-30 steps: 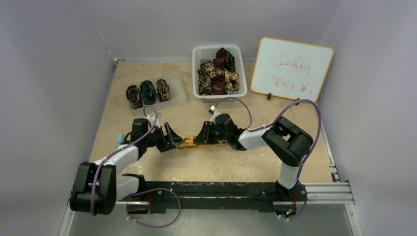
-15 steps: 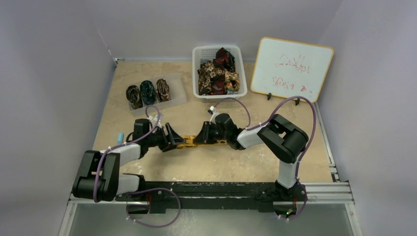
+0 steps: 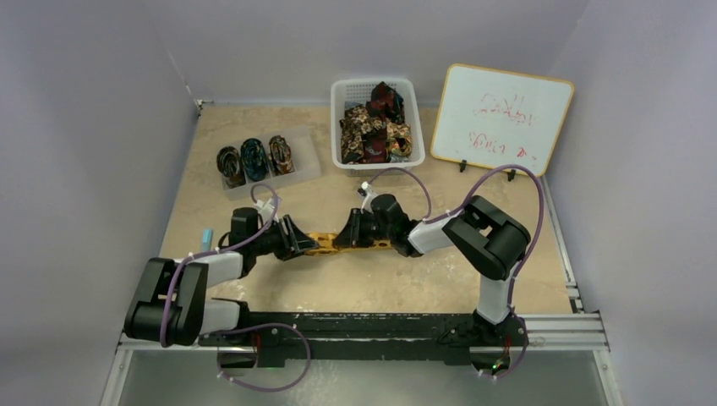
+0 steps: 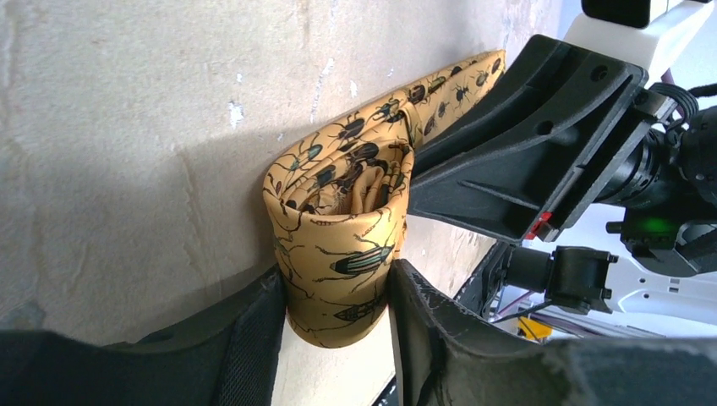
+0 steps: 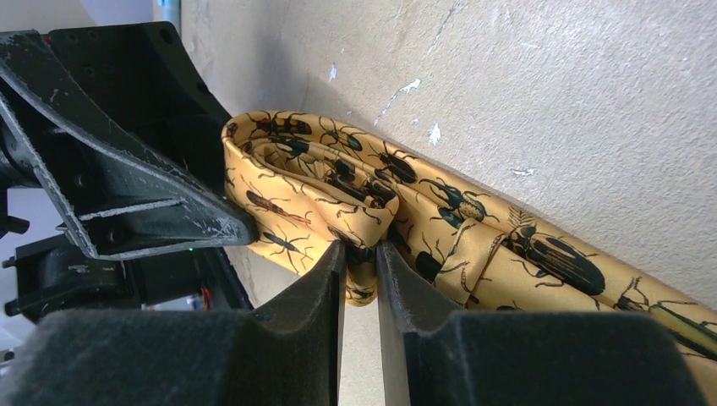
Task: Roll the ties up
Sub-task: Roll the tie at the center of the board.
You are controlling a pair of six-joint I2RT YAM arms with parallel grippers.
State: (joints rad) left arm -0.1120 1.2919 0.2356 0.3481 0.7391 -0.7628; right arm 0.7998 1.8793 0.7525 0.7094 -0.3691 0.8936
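Closing since 1 second ago, the left gripper point(image 4: 335, 296) now squeezes the rolled end of the yellow tie point(image 4: 338, 211) between its 2 fingers. Beside it, the right gripper point(image 5: 359, 258) pinches a fold, jaws narrow. The tie lies on the table point(image 3: 372, 288), well apart from the basket point(image 3: 335, 127).

Tie point(image 4: 338, 245) silky cloth w/ slight sheen; fingers point(image 4: 245, 355) matt blk plastic
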